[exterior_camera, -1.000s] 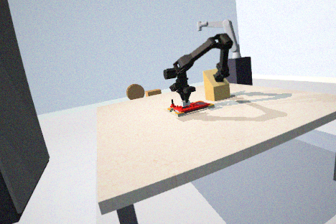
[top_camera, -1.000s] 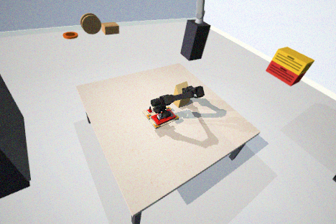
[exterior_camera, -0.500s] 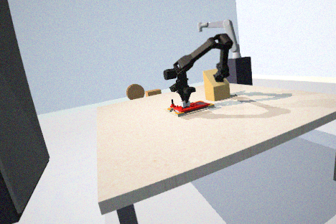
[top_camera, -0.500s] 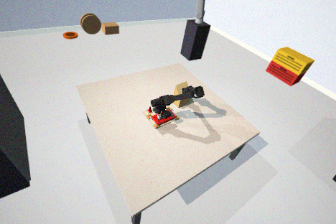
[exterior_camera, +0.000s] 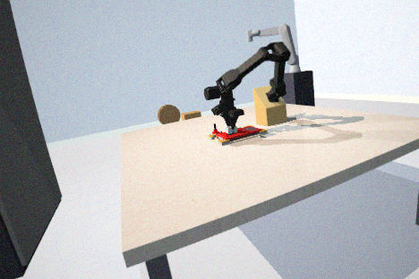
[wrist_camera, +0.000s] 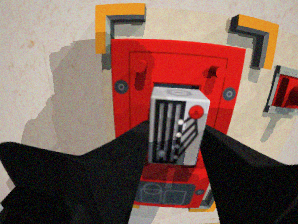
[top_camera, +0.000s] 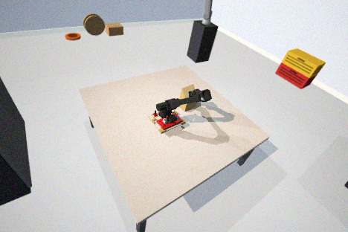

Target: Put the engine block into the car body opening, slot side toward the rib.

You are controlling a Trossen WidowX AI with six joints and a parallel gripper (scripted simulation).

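The red car body (top_camera: 175, 121) (exterior_camera: 252, 132) (wrist_camera: 125, 105) lies flat on the table. The light grey engine block (exterior_camera: 232, 130) (wrist_camera: 192, 155), with dark slots and a red round cap on its top, is over the opening in the middle of the body. A dark edge of the opening shows just beyond the block in the wrist view. My gripper (exterior_camera: 231, 129) (wrist_camera: 174, 128) is shut on the engine block, one black finger on each side, pointing down. The block's lower part, the rib and how deep the block sits are hidden.
Yellow-orange corner brackets (wrist_camera: 120, 11) (wrist_camera: 270, 42) stand around the car body. A small red part in a grey frame (wrist_camera: 270, 95) is beside it, right in the wrist view. A yellow wedge-shaped block (top_camera: 187, 100) (exterior_camera: 271, 115) stands on the table near the arm's base.
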